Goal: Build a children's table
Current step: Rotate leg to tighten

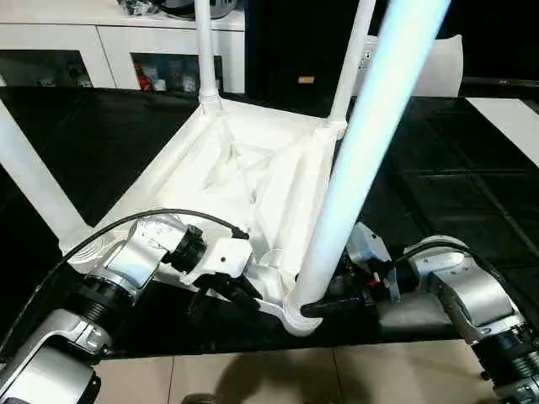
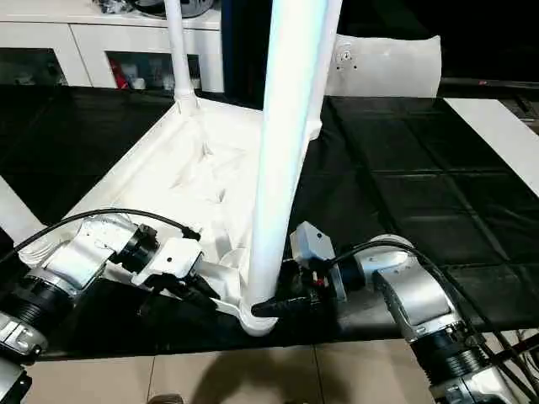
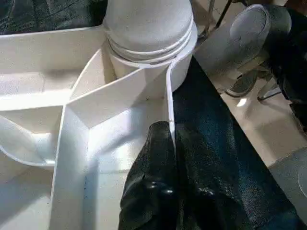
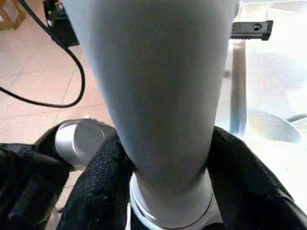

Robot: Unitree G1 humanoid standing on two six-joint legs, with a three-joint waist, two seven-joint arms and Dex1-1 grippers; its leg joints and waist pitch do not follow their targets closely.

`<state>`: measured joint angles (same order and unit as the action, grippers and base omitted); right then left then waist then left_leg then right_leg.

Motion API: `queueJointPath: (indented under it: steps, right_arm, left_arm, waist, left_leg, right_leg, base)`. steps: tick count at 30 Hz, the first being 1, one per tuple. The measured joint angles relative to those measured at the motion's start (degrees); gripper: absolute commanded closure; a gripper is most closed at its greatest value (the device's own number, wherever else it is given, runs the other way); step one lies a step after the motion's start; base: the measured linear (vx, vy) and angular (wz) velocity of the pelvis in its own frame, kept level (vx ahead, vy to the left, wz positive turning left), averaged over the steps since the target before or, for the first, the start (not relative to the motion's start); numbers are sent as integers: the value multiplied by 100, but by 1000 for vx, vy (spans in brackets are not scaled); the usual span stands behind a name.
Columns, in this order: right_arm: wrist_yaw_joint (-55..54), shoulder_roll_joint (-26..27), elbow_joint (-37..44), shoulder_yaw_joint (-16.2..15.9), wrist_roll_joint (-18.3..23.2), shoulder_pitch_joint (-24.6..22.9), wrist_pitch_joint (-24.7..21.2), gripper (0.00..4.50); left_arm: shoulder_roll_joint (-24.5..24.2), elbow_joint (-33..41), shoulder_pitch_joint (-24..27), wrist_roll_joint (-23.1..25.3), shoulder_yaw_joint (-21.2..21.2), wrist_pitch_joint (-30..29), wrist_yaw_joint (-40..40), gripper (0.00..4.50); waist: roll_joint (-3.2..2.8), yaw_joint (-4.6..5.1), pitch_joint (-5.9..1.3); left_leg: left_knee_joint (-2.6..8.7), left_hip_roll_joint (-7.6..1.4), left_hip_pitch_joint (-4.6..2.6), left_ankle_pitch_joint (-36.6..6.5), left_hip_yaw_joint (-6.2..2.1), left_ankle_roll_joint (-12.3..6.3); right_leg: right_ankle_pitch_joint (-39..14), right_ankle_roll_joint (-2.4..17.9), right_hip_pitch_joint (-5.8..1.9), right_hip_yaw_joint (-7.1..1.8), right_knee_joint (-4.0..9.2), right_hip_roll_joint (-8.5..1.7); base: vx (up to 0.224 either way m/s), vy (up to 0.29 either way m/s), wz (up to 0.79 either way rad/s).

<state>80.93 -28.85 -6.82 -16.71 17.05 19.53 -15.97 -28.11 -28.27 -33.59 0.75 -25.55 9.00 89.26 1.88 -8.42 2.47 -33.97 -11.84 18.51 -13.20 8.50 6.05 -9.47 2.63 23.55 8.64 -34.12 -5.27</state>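
Left eye view shows the all-white plastic children's table [image 1: 244, 168] lying upside down on a black mat [image 1: 438, 194], its square top with the ribbed underside facing up and its near corner close to the mat's front edge, where beige tiled floor [image 1: 253, 374] begins. Four long tapered round white legs can be counted: the near leg [image 1: 370, 143] stands in the round near corner socket and rises out of the picture's top, two more [image 1: 205, 50] [image 1: 352, 59] stand in the far corners, and a fourth [image 1: 29, 181] slants up at the left corner. Open mat lies to the right of the table and beyond it; on the left the mat runs back to a white cabinet with dark openings [image 1: 109, 46]. A stiff white plastic panel stands behind the far right leg. Two silver forearms reach in from the near side. The left gripper [image 3: 168, 158] has its two black fingers pinched tight on the thin upright rim wall of the tabletop, just beside the near socket. The right gripper [image 4: 163, 182] straddles the base of the near leg, one black finger pressed on each side just above the socket. No writing or brand mark can be read anywhere.
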Motion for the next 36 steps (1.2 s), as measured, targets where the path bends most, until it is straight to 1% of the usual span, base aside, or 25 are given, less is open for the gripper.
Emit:
queueJointPath:
  steps: [4, 7, 8, 10, 12, 13, 14, 15, 16, 17, 18, 19, 20, 21, 22, 23, 24, 25, 27, 29, 30, 31, 32, 34, 36]
  right_arm:
    - [-211, 147, 183, 99, 89, -247, -115, 257]
    - [-865, 528, 500, 299, 131, -767, -183, 257]
    - [-1149, 677, 567, 333, 129, -891, -204, 257]
    - [-1552, 854, 624, 368, 59, -975, -274, 257]
    - [-2177, 1199, 654, 486, -97, -1067, -378, 257]
    - [-2440, 1313, 652, 512, -165, -1069, -414, 257]
    - [-2835, 1487, 643, 555, -299, -1068, -465, 257]
    - [-3131, 1635, 616, 591, -390, -1066, -485, 257]
    - [-3385, 1769, 594, 639, -463, -1068, -501, 257]
    - [-3676, 1937, 571, 724, -554, -1078, -530, 257]
    - [-3862, 2038, 548, 755, -583, -1055, -551, 257]
    - [-4049, 2121, 546, 777, -625, -1041, -589, 257]
    - [-4292, 2224, 537, 786, -695, -1013, -615, 257]
    - [-4573, 2395, 472, 816, -794, -928, -638, 257]
    - [-4842, 2555, 382, 855, -886, -832, -648, 257]
    - [-5202, 2750, 276, 956, -1016, -733, -674, 257]
    - [-5396, 2810, 209, 989, -1070, -653, -703, 257]
    - [-5573, 2880, 142, 1015, -1104, -582, -734, 257]
    - [-6154, 3245, -139, 1169, -1289, -331, -759, 257]
    - [-6658, 3502, -425, 1299, -1372, -58, -765, 257]
    - [-6773, 3533, -492, 1311, -1391, 21, -758, 257]
    - [-6806, 3537, -524, 1311, -1406, 59, -723, 222]
    - [-6801, 3537, -526, 1311, -1414, 55, -659, 222]
    - [-6749, 3537, -503, 1311, -1413, 38, -568, 185]
    - [-6530, 3489, -437, 1306, -1387, -56, -449, 177]
  left_arm:
    - [-19, 101, 101, -105, 57, -210, -22, 450]
    - [-131, 479, 453, -114, 313, -593, -300, 450]
    - [-181, 543, 514, -99, 367, -731, -394, 450]
    - [-195, 653, 630, -42, 472, -965, -608, 450]
    - [-183, 853, 808, 40, 637, -1310, -1017, 450]
    - [-146, 903, 855, 72, 702, -1449, -1177, 450]
    - [-52, 1010, 941, 133, 772, -1689, -1441, 450]
    - [8, 1069, 987, 152, 788, -1844, -1633, 450]
    - [58, 1142, 1001, 178, 798, -2016, -1792, 450]
    - [161, 1234, 1019, 233, 838, -2217, -2001, 450]
    - [237, 1299, 1064, 273, 893, -2314, -2137, 450]
    - [334, 1361, 1107, 320, 947, -2429, -2286, 450]
    - [422, 1423, 1131, 362, 976, -2580, -2470, 450]
    - [521, 1473, 1144, 402, 1038, -2735, -2663, 450]
    - [631, 1505, 1140, 444, 1090, -2887, -2843, 450]
    - [848, 1541, 1121, 526, 1124, -3093, -3123, 450]
    - [964, 1577, 1121, 567, 1128, -3189, -3310, 450]
    - [1053, 1597, 1121, 571, 1134, -3292, -3471, 450]
    - [1318, 1600, 1110, 635, 1195, -3479, -3946, 450]
    - [1524, 1586, 1067, 765, 1203, -3544, -4293, 450]
    - [1570, 1578, 1050, 793, 1202, -3545, -4373, 450]
    - [1586, 1580, 1033, 793, 1202, -3545, -4399, 450]
    - [1581, 1600, 1024, 794, 1201, -3545, -4387, 450]
    - [1546, 1640, 1014, 792, 1201, -3535, -4339, 450]
    - [1466, 1678, 1014, 780, 1186, -3479, -4209, 450]
  waist:
    - [-6, 6, -3]
    - [-9, 36, -14]
    - [-25, 68, -19]
    - [-49, 172, -28]
    - [-49, 317, -27]
    - [-82, 396, -20]
    - [-151, 528, -10]
    - [-246, 613, 16]
    - [-271, 662, 38]
    - [-173, 660, 38]
    - [13, 613, 23]
    - [31, 560, 38]
    - [14, 499, 18]
    - [-78, 461, -23]
    - [-116, 462, -33]
    - [-105, 512, -31]
    - [-86, 530, -30]
    - [-77, 541, -32]
    - [-72, 583, -31]
    - [-66, 626, -27]
    - [-62, 639, -26]
    - [-60, 644, -27]
    - [-60, 643, -27]
    - [-62, 636, -27]
    - [-62, 632, -27]
  left_leg:
    - [0, 0, -6, -1, 2, 3]
    - [9, -5, -37, -15, 2, 37]
    - [9, -3, -57, -12, 3, 45]
    - [8, -1, -81, 1, 2, 64]
    - [-1, -1, -111, 12, -4, 84]
    - [-17, -19, -116, 12, -23, 84]
    - [-15, -86, -131, 11, -70, 82]
    - [-5, -202, -126, 10, -143, 82]
    - [-12, -219, -130, 10, -155, 84]
    - [-27, -148, -149, 9, -68, 85]
    - [-51, -69, -201, 10, -9, 91]
    - [-57, 1, -258, -6, -33, 109]
    - [-92, 14, -249, -47, -55, 80]
    - [-44, 14, -148, -37, -144, 82]
    - [-12, 17, -121, 23, -183, 132]
    - [20, 24, -111, 51, -172, 167]
    - [18, 27, -110, 53, -159, 166]
    - [17, 29, -113, 50, -155, 163]
    - [26, 18, -106, 50, -155, 162]
    - [33, 9, -92, 49, -157, 161]
    - [35, 3, -79, 47, -159, 158]
    - [38, -2, -59, 45, -162, 155]
    - [48, -3, -46, 44, -162, 154]
    - [83, 0, -36, 44, -154, 153]
    - [101, -2, -30, 44, -147, 150]
  right_leg:
    - [0, 1, -2, -1, -3, 0]
    - [-1, -2, -22, 0, -2, 5]
    - [0, 0, -38, 0, -1, 5]
    - [1, 0, -58, 2, 5, 5]
    - [0, -2, -91, 41, 35, 5]
    - [0, -2, -130, 123, 102, 5]
    - [2, -7, -233, 304, 261, 7]
    - [-2, -23, -350, 444, 347, 14]
    - [-119, -139, -345, 460, 259, 10]
    - [-272, -75, -288, 77, -177, -17]
    - [-339, -179, -274, -155, -331, -48]
    - [-394, -163, -232, -189, -372, -16]
    - [-411, -150, -186, -171, -345, -12]
    - [-410, -150, -186, -123, -313, -3]
    - [-407, -150, -157, -119, -284, 17]
    - [-370, -134, -146, -148, -265, 27]
    - [-317, -120, -146, -178, -252, 36]
    - [-294, -111, -150, -181, -241, 37]
    - [-275, -102, -151, -179, -200, 53]
    - [-262, -99, -149, -180, -169, 70]
    - [-237, -98, -146, -180, -149, 79]
    - [-188, -97, -141, -180, -120, 88]
    - [-153, -89, -134, -180, -99, 93]
    - [-136, -59, -117, -184, -89, 93]
    - [-142, -50, -100, -184, -88, 98]
  base:
    - [0, 0, 0]
    - [0, 0, 0]
    - [0, 0, 0]
    - [0, 0, 0]
    - [-59, 7, -6]
    - [-62, 12, -9]
    - [-66, 36, -15]
    - [-74, 10, -16]
    - [-74, 10, -16]
    - [-57, -21, -8]
    - [0, 0, 0]
    - [0, 0, 0]
    - [1, -45, -22]
    - [46, 0, -35]
    - [46, 0, -35]
    - [0, 0, 0]
    - [0, 0, 0]
    - [0, 0, 0]
    - [0, 0, 0]
    - [0, 0, 0]
    - [0, 0, 0]
    - [0, 0, 0]
    - [0, 0, 0]
    - [0, 0, 0]
    - [0, 0, 0]
